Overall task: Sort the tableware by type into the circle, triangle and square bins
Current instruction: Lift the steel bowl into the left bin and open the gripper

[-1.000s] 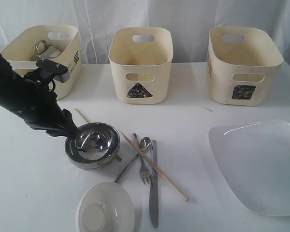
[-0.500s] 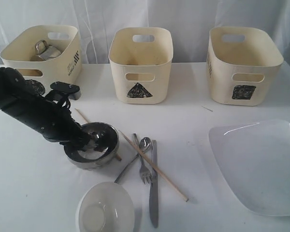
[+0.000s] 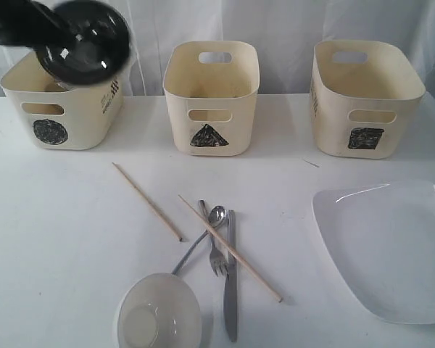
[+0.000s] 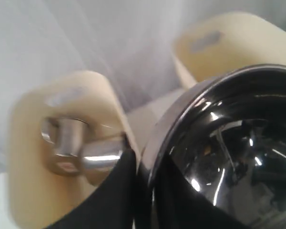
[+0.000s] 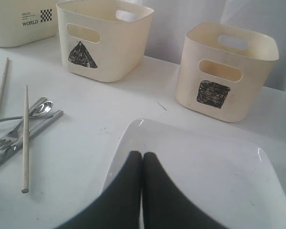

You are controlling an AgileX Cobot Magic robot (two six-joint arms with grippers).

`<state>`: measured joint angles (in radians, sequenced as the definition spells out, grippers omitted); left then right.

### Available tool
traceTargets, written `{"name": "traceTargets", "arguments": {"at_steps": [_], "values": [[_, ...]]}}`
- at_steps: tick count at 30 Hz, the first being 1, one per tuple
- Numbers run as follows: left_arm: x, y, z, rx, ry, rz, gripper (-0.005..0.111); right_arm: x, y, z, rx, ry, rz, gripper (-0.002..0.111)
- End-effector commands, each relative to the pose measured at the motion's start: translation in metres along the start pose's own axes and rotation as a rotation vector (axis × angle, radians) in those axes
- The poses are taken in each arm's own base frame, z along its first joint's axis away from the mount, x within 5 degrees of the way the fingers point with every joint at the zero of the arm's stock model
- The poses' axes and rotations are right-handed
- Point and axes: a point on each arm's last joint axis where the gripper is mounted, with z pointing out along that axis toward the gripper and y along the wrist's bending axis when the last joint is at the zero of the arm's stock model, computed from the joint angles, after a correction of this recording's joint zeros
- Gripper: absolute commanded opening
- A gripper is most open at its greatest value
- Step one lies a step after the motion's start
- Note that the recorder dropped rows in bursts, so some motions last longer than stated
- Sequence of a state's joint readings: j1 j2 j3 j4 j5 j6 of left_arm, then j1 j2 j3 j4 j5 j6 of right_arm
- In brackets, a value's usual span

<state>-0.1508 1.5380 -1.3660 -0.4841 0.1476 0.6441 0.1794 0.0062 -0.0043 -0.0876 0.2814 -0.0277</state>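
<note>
My left gripper (image 4: 145, 167) is shut on the rim of the steel bowl (image 3: 83, 40), which hangs tilted high above the circle bin (image 3: 65, 109). A steel mug (image 4: 69, 143) lies inside that bin. On the table lie two wooden chopsticks (image 3: 146, 201) (image 3: 230, 249), and the second crosses the spoon (image 3: 216, 214), fork (image 3: 216, 254) and knife (image 3: 230, 283). The small white bowl (image 3: 158, 315) stands at the front. My right gripper (image 5: 143, 157) is shut and empty, hovering over the near edge of the large white plate (image 5: 205, 176).
The triangle bin (image 3: 212, 98) stands at the back middle and the square bin (image 3: 366, 98) at the back right. A white curtain hangs behind the bins. The plate (image 3: 388, 246) fills the table's front right corner.
My left gripper has lifted the steel bowl off the table, up and back to the left, over the circle bin. The chopstick it partly covered now shows in full.
</note>
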Motion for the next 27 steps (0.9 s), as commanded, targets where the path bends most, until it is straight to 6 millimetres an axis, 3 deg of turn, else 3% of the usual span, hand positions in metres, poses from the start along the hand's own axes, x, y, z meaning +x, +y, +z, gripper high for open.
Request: {"name": "traceTargets", "arguments": {"at_steps": [1,4,11,13,16,19,22,24,27], "values": [[-0.007,0.063,0.021,-0.142,-0.027,-0.053,0.001,0.001,0.000,0.000,0.003,-0.006,-0.001,0.000],[0.000,0.083,0.049,-0.160,-0.007,-0.066,0.006,0.001,0.000,0.000,0.003,-0.006,-0.001,0.000],[0.039,0.099,0.121,-0.180,0.044,-0.081,0.033,0.001,0.000,0.000,0.003,-0.006,-0.001,0.000],[0.045,0.102,0.132,-0.190,0.043,-0.084,0.033,0.001,0.000,0.000,0.003,-0.006,-0.001,0.000],[0.054,0.101,0.141,-0.175,0.070,-0.086,0.018,0.001,0.000,0.000,0.003,-0.006,-0.001,0.000],[0.047,0.089,0.128,-0.051,0.149,-0.120,0.018,0.001,0.000,0.000,0.003,-0.006,-0.001,0.000],[0.026,0.055,0.089,0.221,0.263,-0.109,0.035,0.001,0.000,0.000,0.003,-0.006,-0.001,0.000],[0.027,0.028,0.060,0.392,0.350,-0.147,0.037,0.001,0.000,0.000,0.003,-0.006,-0.001,0.000],[0.042,-0.041,0.013,0.703,0.519,-0.154,0.037,0.001,0.000,0.000,0.003,-0.006,-0.001,0.000]]}}
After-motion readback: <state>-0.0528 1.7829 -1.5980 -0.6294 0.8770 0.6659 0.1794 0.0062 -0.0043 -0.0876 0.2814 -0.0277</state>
